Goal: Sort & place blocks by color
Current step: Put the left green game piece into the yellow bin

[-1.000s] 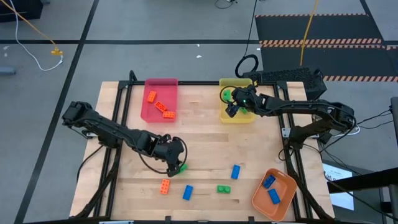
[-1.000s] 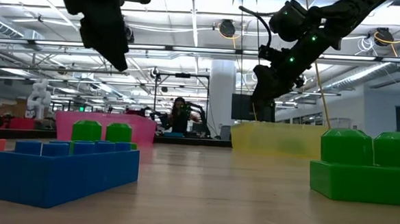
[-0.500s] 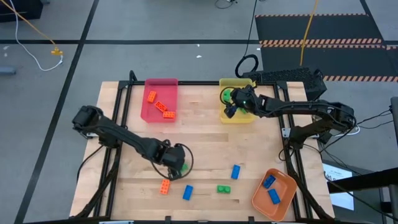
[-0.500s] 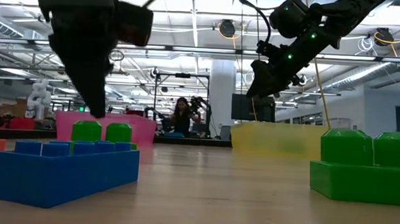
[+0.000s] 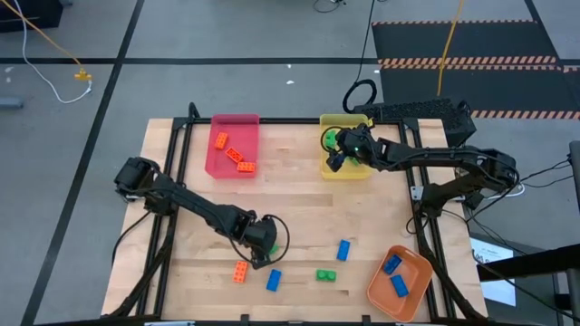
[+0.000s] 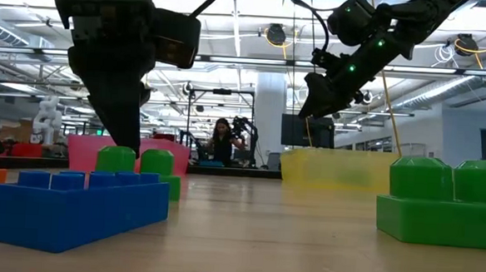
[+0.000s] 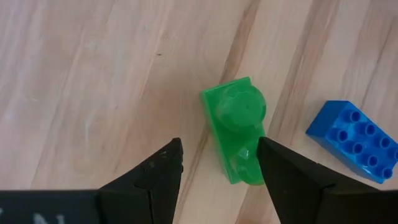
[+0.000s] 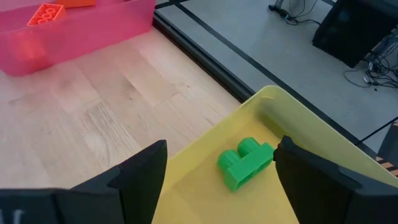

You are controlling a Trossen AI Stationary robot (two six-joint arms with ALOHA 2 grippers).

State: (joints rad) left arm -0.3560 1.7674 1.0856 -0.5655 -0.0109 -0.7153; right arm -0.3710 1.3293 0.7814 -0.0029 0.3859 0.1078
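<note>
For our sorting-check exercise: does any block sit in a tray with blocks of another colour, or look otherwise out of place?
No tray shows mixed colours: orange blocks in the pink tray, a green block in the yellow tray, blue blocks in the orange tray.

Overhead, table-level and two close wrist views share the table (image 5: pixel 299 208).

Wooden table (image 5: pixel 290 190), three trays (image 5: pixel 233 145), scattered blocks (image 5: pixel 343 250)

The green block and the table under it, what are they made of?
The green block looks like glossy moulded plastic: smooth faces, a round stud, and soft shine along its edges. The table looks like pale wood, since long grain lines and plank seams run across it. Its finish seems matte, though that's hard to judge.
</note>
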